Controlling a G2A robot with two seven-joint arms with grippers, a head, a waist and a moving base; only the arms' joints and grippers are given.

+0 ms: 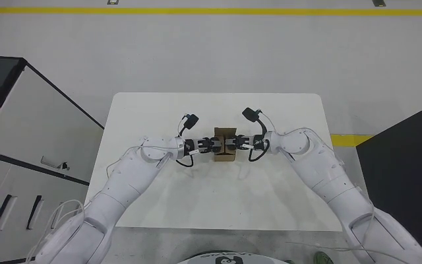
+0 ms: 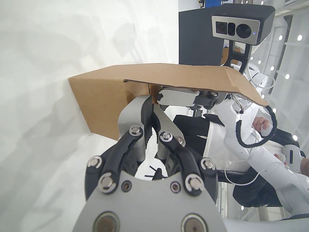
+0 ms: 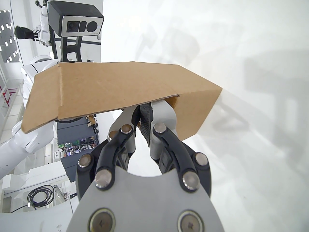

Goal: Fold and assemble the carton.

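Find carton [image 1: 226,142] standing at the middle of the table [image 1: 283,191], opening upward by the look from above, base resting on the tabletop. Note one top flap [image 3: 41,100] angled outward, not yet folded.

Read left gripper [image 2: 149,112] as shut on nothing, pressing on the carton's left side flap, and right gripper [image 3: 144,115] as shut on nothing, pressing on the opposite flap, both coming in level from the sides. Cannot confirm how far either flap is pressed in, with the overhanging panel hiding the flap edge.

Judge risks as follows:
- Expect a side flap to slip off the closed fingers on any pull, letting the flap spring back up.
- Expect skew or a torn crease from uneven push or pull between the two sides, given closed fingers only pressing on the side flaps.
- Watch for the base sliding on the smooth tabletop, with nothing bracing it.
- Watch for the loose flap catching on a gripper during any inward fold.

Suggest keeping both grippers square and all moves matched.
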